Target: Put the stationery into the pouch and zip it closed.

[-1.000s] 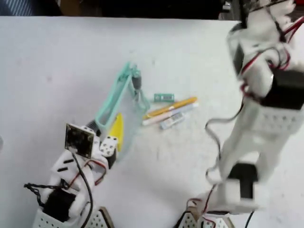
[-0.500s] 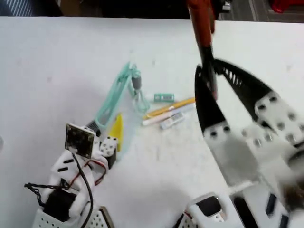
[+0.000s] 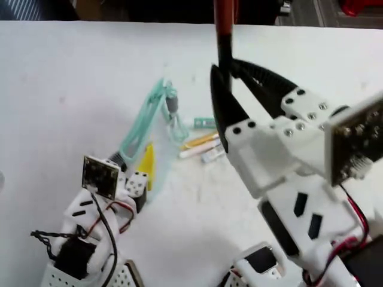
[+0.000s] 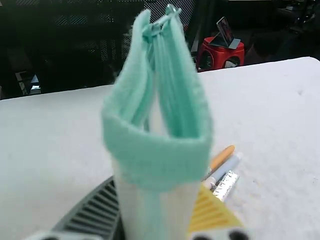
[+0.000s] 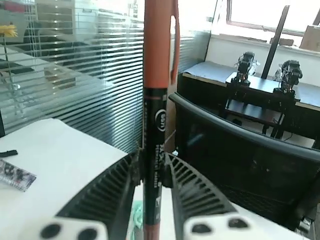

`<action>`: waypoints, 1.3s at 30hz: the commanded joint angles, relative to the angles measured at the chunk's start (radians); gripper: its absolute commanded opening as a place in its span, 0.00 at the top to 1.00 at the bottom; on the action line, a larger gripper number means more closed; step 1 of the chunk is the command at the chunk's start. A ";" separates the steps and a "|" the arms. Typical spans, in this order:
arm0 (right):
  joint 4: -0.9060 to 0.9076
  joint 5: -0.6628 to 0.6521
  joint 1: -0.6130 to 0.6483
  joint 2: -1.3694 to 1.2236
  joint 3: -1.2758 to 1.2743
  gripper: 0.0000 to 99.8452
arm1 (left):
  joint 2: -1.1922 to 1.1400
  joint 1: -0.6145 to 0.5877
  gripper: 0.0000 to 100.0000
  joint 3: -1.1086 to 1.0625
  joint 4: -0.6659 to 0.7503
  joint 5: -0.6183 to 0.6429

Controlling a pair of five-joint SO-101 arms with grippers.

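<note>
While the pouch (image 4: 159, 145) is pinched by the L gripper (image 4: 156, 222), a red pen (image 5: 158, 75) is clamped upright in the R gripper (image 5: 152, 172), above the counter (image 3: 60, 72).

high: down over table (image 3: 60, 72) | left wrist: close behind pouch (image 4: 155, 155) | right wrist: roomward

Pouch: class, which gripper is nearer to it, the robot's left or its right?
Left. The left gripper grips the pouch at one end. The right gripper is apart from it, raised off to the side and clamped on an orange pen.
</note>
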State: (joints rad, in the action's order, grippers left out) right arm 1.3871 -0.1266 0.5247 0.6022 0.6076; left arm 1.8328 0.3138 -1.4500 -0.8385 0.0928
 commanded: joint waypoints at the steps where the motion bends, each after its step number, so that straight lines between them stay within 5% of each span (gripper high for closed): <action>1: -0.077 0.008 0.027 0.007 -0.003 0.98 | -0.002 0.010 0.95 0.025 -0.011 -0.005; 9: -0.208 0.000 0.251 0.005 -0.178 0.98 | -0.002 0.010 0.82 0.015 0.005 0.005; 22: -0.424 0.000 0.286 0.022 -0.666 0.98 | -0.002 -0.054 0.83 0.008 0.040 0.005; 39: -0.627 -0.002 0.294 0.054 -0.772 0.98 | -0.002 -0.053 0.83 0.008 0.038 0.000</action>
State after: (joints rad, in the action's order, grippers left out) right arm 0.8025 -0.1266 0.8132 0.6483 -0.1412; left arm 1.8205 0.2708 -1.4530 -0.8309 0.0928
